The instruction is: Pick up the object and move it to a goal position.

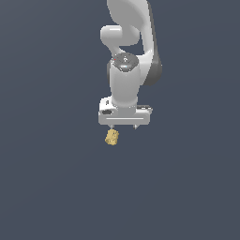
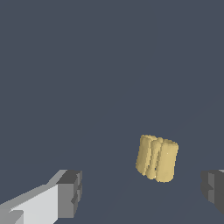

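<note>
The object (image 1: 111, 137) is a small tan-yellow, ribbed, stubby block lying on the dark grey floor. In the exterior view it sits just below the white gripper (image 1: 123, 127), toward that view's left end of the hand. The gripper points straight down and its short dark fingers stand wide apart. In the wrist view the object (image 2: 157, 158) lies between the two dark fingertips (image 2: 70, 193), nearer one of them and apart from both. The gripper (image 2: 142, 191) is open and holds nothing.
The white arm (image 1: 129, 51) rises above the gripper toward the top of the exterior view. The floor (image 1: 47, 178) is a plain dark grey surface. No goal marker shows.
</note>
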